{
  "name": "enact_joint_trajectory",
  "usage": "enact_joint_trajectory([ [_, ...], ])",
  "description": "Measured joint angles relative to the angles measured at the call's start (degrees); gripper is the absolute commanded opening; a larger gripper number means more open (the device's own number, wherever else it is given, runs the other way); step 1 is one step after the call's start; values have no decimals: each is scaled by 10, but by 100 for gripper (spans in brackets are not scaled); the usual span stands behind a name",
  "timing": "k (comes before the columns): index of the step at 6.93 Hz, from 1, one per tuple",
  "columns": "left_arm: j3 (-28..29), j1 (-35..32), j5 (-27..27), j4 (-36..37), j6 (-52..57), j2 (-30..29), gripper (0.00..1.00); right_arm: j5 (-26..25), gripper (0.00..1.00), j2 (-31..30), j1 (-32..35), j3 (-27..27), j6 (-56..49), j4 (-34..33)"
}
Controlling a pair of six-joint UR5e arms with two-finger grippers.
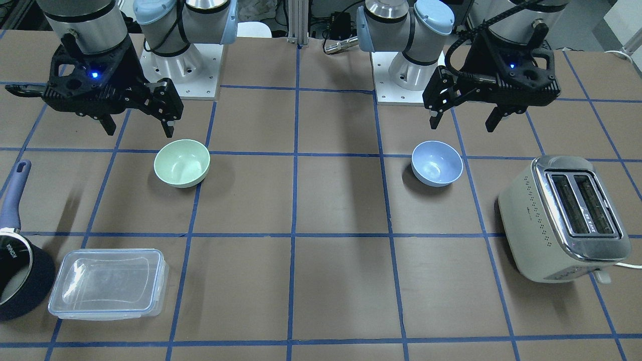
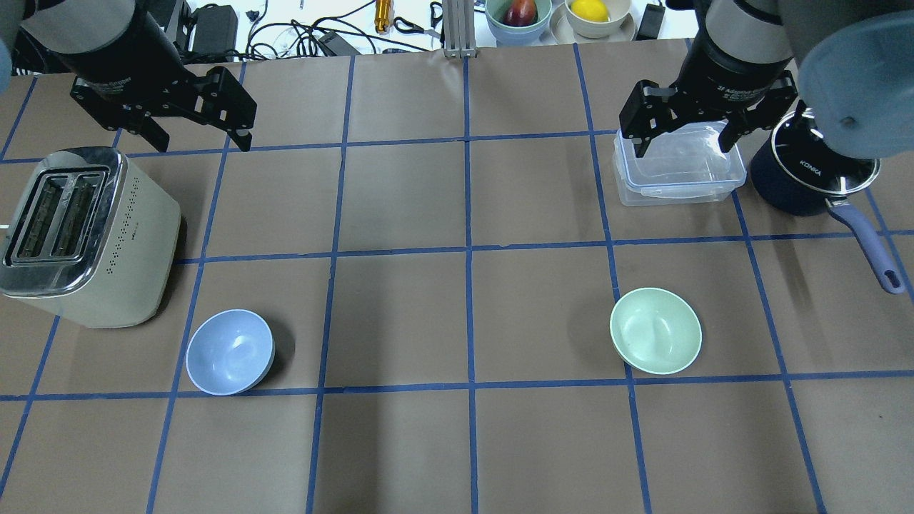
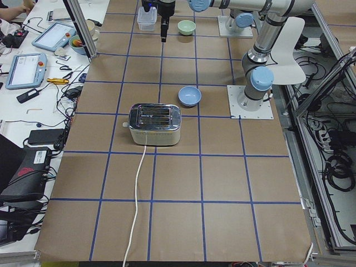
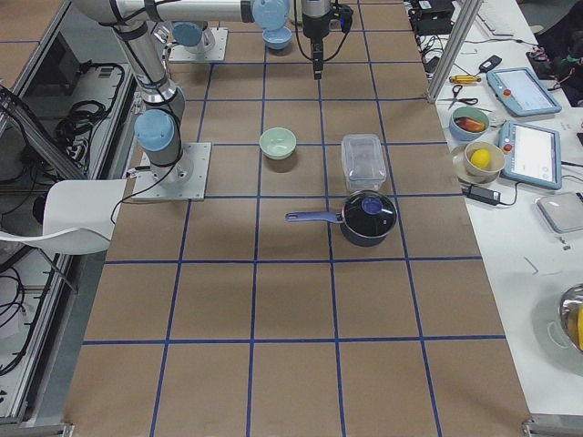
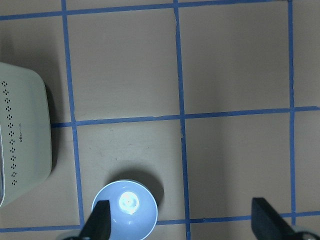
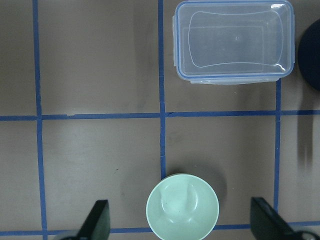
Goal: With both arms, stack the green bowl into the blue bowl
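A: Position of the green bowl (image 4: pixel 278 142)?
B: Upright on the table (image 4: pixel 410 300). Clear lidded container (image 4: pixel 363 160) near it; dark saucepan (image 4: pixel 368 218) just beside that, handle (image 4: pixel 310 217) toward the robot.

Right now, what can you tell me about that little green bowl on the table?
The green bowl is small, round and pale mint, smooth and matte like plastic, with no pattern. It stands upright and empty on the brown-covered table, its edge lying over a blue tape line. Nothing touches it but the table: the right gripper hangs above it with its fingers open, and the blue bowl sits far off on the table's other half.
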Motion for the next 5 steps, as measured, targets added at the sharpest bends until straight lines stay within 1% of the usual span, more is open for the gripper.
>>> enact_joint_trajectory([
  [5,-2,-3,-2,-3,-6,4,100,0,100,1,-1,0,0,1],
])
